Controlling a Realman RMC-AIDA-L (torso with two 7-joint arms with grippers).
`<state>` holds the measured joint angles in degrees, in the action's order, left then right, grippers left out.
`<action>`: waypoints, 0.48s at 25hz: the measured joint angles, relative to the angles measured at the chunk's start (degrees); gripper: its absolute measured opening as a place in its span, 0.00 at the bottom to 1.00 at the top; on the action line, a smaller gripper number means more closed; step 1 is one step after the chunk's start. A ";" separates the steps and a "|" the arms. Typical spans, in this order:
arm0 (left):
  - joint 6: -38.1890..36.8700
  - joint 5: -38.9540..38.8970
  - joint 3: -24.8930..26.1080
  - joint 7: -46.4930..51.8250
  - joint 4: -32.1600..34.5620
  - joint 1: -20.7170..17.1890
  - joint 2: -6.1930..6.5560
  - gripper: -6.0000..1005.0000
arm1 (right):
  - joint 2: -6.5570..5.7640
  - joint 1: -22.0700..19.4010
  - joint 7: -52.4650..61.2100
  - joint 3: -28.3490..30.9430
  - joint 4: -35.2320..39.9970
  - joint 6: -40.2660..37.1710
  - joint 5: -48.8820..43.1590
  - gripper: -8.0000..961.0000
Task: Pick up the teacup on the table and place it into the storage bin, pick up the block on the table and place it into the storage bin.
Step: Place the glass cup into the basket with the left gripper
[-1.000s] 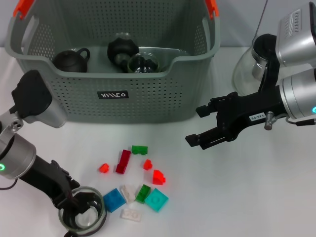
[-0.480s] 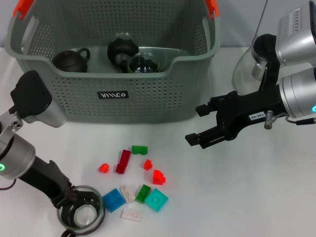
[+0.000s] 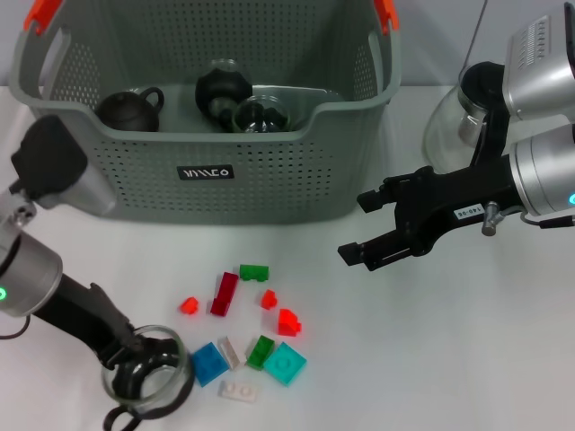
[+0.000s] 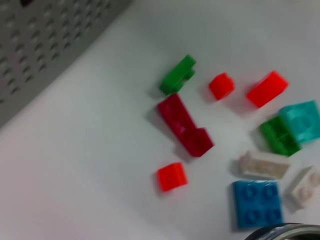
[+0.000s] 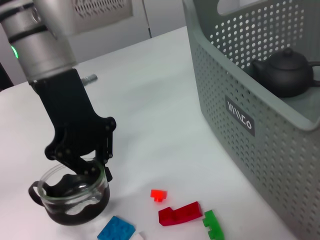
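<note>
I have the left gripper [image 3: 144, 364] down on the glass teacup [image 3: 148, 384], its dark fingers [image 5: 95, 167] closed over the cup's rim, one inside the bowl and one outside. The teacup sits on the white table [image 3: 431, 359] well in front of the storage bin [image 3: 207, 162], off its left front corner, and I cannot tell whether the cup's base is touching the surface. Just beside the cup, towards the bin's middle, lies the scatter of blocks: a blue block [image 3: 208, 363] nearest the cup, two white blocks [image 3: 235, 391], a green block [image 3: 260, 351] and a teal block [image 3: 285, 363], then nearer the bin a dark red block [image 3: 224, 294], small bright red blocks [image 3: 189, 305] and another green block [image 3: 254, 271]. Inside the bin I see a dark teapot [image 3: 128, 108], a round black item [image 3: 222, 90] and some clear glassware [image 3: 260, 115]. My right gripper [image 3: 359, 226] hangs in the air in front of the bin's right corner, fingers spread apart and holding nothing. Past it, to the right of the bin, stands a glass jug [image 3: 454, 126].
</note>
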<state>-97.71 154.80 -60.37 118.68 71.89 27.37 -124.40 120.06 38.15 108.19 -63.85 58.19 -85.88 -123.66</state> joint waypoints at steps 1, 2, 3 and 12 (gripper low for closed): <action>-1.80 -1.16 0.73 0.40 1.10 0.16 0.04 0.05 | 0.00 -0.04 0.00 0.02 0.00 0.02 0.00 0.98; -3.39 -2.37 1.60 0.76 2.01 0.39 0.12 0.05 | -0.01 -0.07 0.00 0.02 0.00 0.02 0.00 0.98; -6.08 -4.63 3.52 1.37 3.13 1.00 0.24 0.05 | -0.05 -0.09 0.00 0.03 0.00 0.01 0.00 0.98; -15.91 -25.58 27.02 7.28 4.65 12.87 4.55 0.05 | -0.19 -0.26 0.11 0.16 0.00 -0.61 -0.25 0.98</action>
<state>-113.62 129.23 -33.35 125.96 76.54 40.23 -119.85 119.87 37.89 108.30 -63.69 58.19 -86.49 -123.91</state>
